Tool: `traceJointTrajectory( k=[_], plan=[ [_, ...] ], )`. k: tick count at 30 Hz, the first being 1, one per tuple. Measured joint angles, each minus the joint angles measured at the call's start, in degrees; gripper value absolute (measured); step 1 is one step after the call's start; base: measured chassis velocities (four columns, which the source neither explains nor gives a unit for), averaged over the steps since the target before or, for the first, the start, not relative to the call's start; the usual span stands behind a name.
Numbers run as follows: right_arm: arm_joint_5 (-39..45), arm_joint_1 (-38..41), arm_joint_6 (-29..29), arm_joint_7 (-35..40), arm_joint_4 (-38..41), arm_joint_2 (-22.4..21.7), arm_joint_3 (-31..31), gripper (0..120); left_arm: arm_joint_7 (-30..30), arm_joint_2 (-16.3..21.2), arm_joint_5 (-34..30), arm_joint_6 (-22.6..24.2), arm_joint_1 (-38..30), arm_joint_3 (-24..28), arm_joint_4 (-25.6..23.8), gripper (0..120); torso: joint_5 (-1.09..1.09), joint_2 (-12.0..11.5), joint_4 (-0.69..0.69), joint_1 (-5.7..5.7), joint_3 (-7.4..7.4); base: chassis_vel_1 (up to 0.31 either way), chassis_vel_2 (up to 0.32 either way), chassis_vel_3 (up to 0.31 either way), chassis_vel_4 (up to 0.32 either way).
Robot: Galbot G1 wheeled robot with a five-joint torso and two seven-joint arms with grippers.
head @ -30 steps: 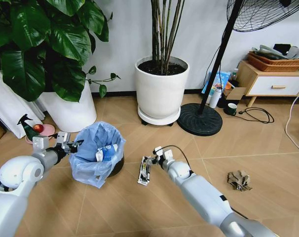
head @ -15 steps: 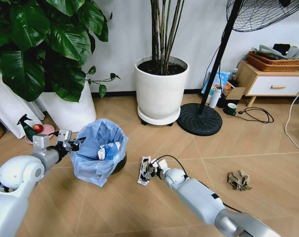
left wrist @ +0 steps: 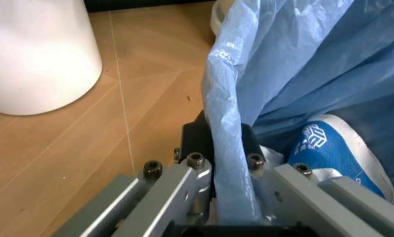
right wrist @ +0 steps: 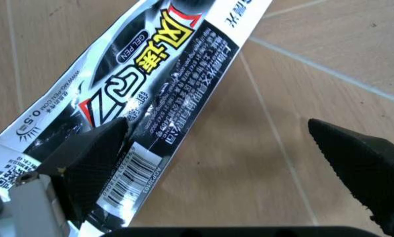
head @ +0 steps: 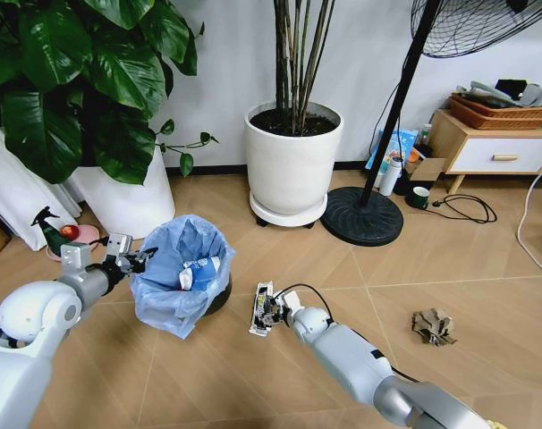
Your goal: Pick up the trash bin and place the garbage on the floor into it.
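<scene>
the left end effector (head: 128, 263) is pinching the trash bin (head: 183, 273) by its bag rim, keeping it steady off the floor (head: 280, 393). the right end effector (head: 269, 310) is hovering spread wide over the black-white wrapper (head: 261, 308) beside the bin, ready to grab.

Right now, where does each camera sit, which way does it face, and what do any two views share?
Head view: on the head, facing forward and down at the floor; both arms, trash bin, black-white wrapper.
Left wrist view: on the left wrist, facing the bin's blue bag; left gripper clamped on its rim.
Right wrist view: on the right wrist, facing down at the wrapper; right gripper fingers open.
Shared: head and right wrist views both show the wrapper.
</scene>
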Motion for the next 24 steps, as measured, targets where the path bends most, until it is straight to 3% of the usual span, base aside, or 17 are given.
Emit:
traceJointTrajectory(
  k=[4, 24],
  plan=[
    [0.0, 0.0, 0.1, -0.4, -0.3, 0.2, 0.5, 100, 0.0, -0.1, 0.0, 0.0, -0.6, 0.5, 0.3, 0, 0.00, 0.0, 0.00, 0.00, 0.00, 0.000, 0.000, 0.000, 0.000],
    [0.0, -0.7, 0.7, -0.8, -0.3, 0.5, 1.2, 29, -0.2, 0.0, -0.1, 0.0, -1.4, 0.8, 0.8, 0, 0.01, 0.0, 0.01, 0.00, -0.01, 0.000, 0.000, 0.000, 0.000]
  ],
)
